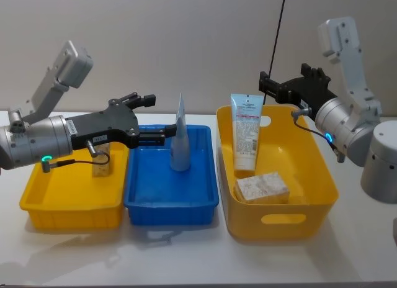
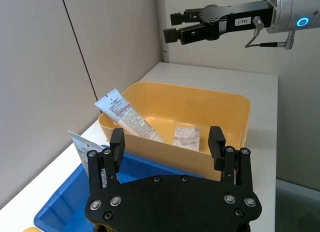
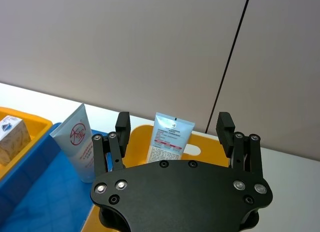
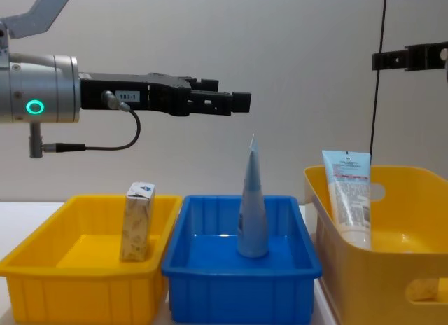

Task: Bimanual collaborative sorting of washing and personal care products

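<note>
A blue-grey tube [image 1: 180, 142] [image 4: 252, 206] stands upright in the blue bin [image 1: 149, 201]. A white tube with red-blue print [image 1: 246, 136] [image 2: 127, 120] leans against the back wall of the deep yellow bin [image 1: 322, 170], and a grey-white marbled box [image 1: 262, 187] [image 2: 186, 137] lies on its floor. The small beige carton [image 1: 102, 162] [image 4: 137, 223] stands in the shallow yellow bin [image 1: 43, 204]. My left gripper [image 1: 159, 118] [image 4: 238, 101] hovers open and empty above the blue bin. Behind and above the deep bin, my right gripper [image 1: 265, 89] [image 2: 172, 26] is open and empty.
The three bins stand side by side on a white table [image 1: 198, 257], against a plain wall. A black seam in the wall runs behind the deep bin. Bare table lies in front of the bins.
</note>
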You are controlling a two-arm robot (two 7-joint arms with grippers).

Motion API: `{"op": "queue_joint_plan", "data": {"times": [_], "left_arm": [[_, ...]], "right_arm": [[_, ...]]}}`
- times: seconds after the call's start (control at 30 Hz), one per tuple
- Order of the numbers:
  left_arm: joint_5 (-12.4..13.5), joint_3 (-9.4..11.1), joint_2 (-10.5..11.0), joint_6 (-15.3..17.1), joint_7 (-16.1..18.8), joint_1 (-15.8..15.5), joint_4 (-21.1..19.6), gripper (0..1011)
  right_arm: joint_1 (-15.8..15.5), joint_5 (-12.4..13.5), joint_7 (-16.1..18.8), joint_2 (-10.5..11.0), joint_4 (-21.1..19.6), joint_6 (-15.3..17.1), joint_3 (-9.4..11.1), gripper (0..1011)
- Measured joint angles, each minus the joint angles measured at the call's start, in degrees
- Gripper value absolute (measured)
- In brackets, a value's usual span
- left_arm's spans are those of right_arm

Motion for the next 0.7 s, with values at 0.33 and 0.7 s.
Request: {"op": "queue_joint_plan", "data": {"times": [0.33,0.7], "left_arm": [[0.0,0.0,0.0,0.0,0.0,0.0,0.0,1001],[0.0,0.0,0.0,0.0,0.0,0.0,0.0,1001]], "right_arm": [[0.0,0.0,0.0,0.0,0.1,0.1,0.0,1002],[0.0,0.0,0.1,0.0,0.1,0.0,0.0,1002]]}}
